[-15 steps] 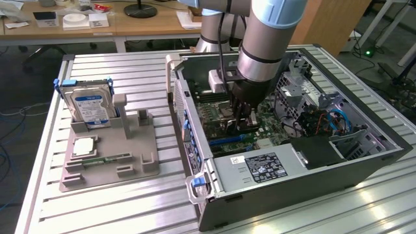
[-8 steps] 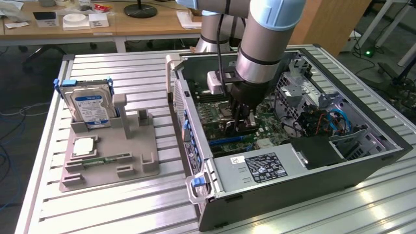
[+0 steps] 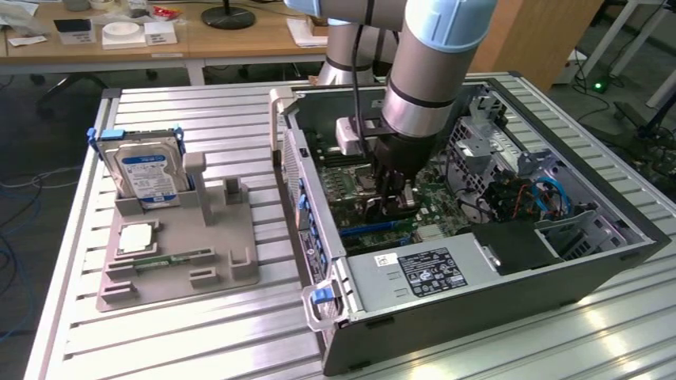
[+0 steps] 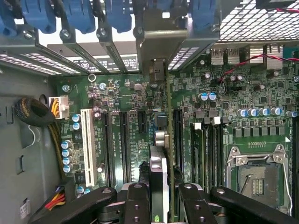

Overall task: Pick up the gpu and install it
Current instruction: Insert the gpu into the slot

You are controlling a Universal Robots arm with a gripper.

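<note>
Reaching into the open case [image 3: 480,305], the arm [image 3: 428,75] held the gpu [image 4: 160,163] edge-on over the motherboard [image 4: 119,95].

The hand [image 4: 163,201] was closed on the gpu, with a black finger [image 4: 137,203] pressed against each face of the card. The gpu ran parallel to the slots, with the white slot [image 4: 87,144] and the black expansion slots on one side and the RAM slots and CPU socket [image 4: 257,179] on the other. Its far end pointed at a grey bracket [image 4: 154,44] on the case's rear wall, below the blue latches [image 4: 79,14]. Whether the card was seated in a slot could not be told. On the exterior view's left, a grey holder [image 3: 217,269] sat on the surface [image 3: 201,344] beside the case, carrying an upright hard drive [image 3: 148,176] and a RAM stick [image 3: 169,260] standing on its long edge.
</note>
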